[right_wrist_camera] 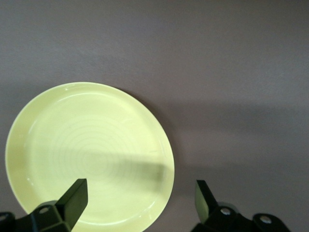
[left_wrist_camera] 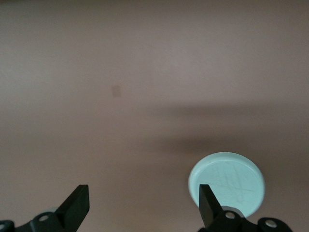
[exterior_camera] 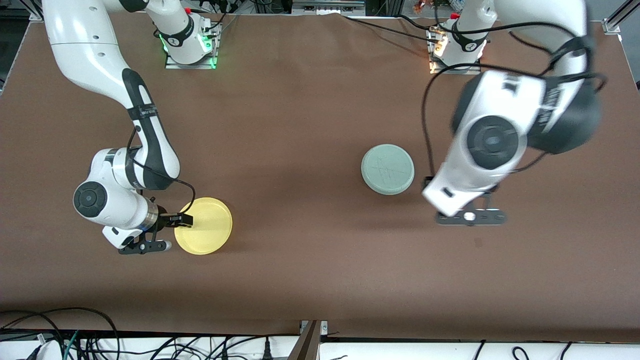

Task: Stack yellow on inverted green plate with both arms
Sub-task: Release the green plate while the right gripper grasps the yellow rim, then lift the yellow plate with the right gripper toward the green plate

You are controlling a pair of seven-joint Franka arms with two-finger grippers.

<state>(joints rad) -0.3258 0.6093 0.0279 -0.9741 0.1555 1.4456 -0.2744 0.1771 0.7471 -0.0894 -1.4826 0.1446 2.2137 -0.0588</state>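
The yellow plate [exterior_camera: 202, 226] lies right side up on the brown table toward the right arm's end. My right gripper [exterior_camera: 172, 232] is open, low at the plate's edge, with that rim between its fingers. In the right wrist view the yellow plate [right_wrist_camera: 89, 154] fills the space ahead of the open right gripper [right_wrist_camera: 139, 197]. The green plate [exterior_camera: 387, 169] lies upside down, its scratched base up. My left gripper [exterior_camera: 470, 216] is open and empty, up over bare table beside the green plate. The left wrist view shows the green plate [left_wrist_camera: 227, 186] past one finger of the left gripper [left_wrist_camera: 142, 205].
The two arm bases [exterior_camera: 190, 47] [exterior_camera: 455, 50] stand at the table's edge farthest from the front camera. Cables [exterior_camera: 60, 330] lie along the edge nearest that camera. The brown table [exterior_camera: 300, 150] is bare between the two plates.
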